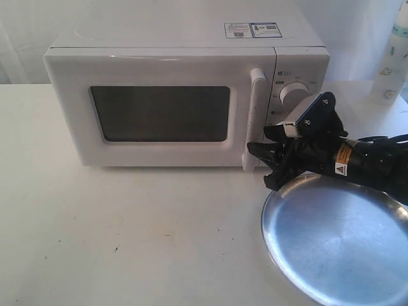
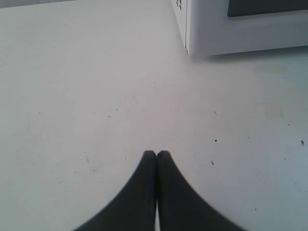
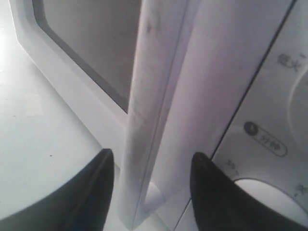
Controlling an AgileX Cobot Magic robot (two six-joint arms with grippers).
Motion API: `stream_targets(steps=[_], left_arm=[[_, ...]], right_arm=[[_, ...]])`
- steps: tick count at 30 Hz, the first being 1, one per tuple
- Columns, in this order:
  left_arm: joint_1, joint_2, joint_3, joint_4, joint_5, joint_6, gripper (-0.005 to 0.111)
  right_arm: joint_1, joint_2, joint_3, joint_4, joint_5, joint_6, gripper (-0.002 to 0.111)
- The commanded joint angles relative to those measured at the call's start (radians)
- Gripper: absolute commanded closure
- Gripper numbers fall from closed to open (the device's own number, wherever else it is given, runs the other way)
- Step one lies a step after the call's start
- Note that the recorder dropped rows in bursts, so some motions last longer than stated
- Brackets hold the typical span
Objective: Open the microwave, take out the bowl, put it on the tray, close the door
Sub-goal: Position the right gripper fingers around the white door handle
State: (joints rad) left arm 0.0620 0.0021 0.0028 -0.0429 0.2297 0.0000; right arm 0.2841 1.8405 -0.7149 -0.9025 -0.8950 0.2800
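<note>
The white microwave [image 1: 178, 44] stands at the back of the table with its door [image 1: 159, 113] shut. The tall white bar handle [image 1: 256, 115] runs down the door's right edge. My right gripper [image 1: 260, 148] is open at the handle's lower end, and the handle [image 3: 144, 120] stands between its two black fingers without either visibly touching it. The silver tray [image 1: 338, 245] lies at the front right, under the right arm. The bowl is hidden. My left gripper [image 2: 156, 154] is shut on nothing above bare table, near the microwave's corner [image 2: 190, 29].
A white bottle [image 1: 393, 57] stands at the back right beside the microwave. Two white knobs, the upper one [image 1: 292, 95], sit on the control panel just behind the right arm. The white table [image 1: 127, 236] stretches in front of the microwave.
</note>
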Motion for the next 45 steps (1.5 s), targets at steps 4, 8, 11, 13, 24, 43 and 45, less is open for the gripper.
stream_targets(steps=[4, 8, 11, 13, 24, 43, 45], left_arm=[[-0.005, -0.002, -0.003, -0.010, 0.003, 0.000, 0.107], [-0.005, -0.002, -0.003, -0.010, 0.003, 0.000, 0.107], [-0.005, -0.002, -0.003, -0.010, 0.003, 0.000, 0.107], [-0.005, -0.002, -0.003, -0.010, 0.003, 0.000, 0.107], [-0.005, -0.002, -0.003, -0.010, 0.003, 0.000, 0.107], [-0.005, -0.002, -0.003, -0.010, 0.003, 0.000, 0.107], [-0.005, -0.002, -0.003, -0.010, 0.003, 0.000, 0.107]], right_arm=[[0.042, 0.002, -0.021, 0.042, 0.030, -0.013, 0.062], [0.055, 0.002, -0.046, 0.087, 0.131, -0.015, 0.062], [0.055, 0.006, -0.056, 0.090, 0.123, -0.015, 0.062], [0.057, 0.018, -0.066, 0.090, 0.115, -0.015, 0.063], [0.084, 0.087, -0.135, 0.068, 0.147, -0.025, 0.108], [0.084, 0.067, -0.118, -0.254, 0.036, 0.037, 0.108], [0.084, 0.056, -0.108, -0.254, 0.018, 0.037, 0.108]])
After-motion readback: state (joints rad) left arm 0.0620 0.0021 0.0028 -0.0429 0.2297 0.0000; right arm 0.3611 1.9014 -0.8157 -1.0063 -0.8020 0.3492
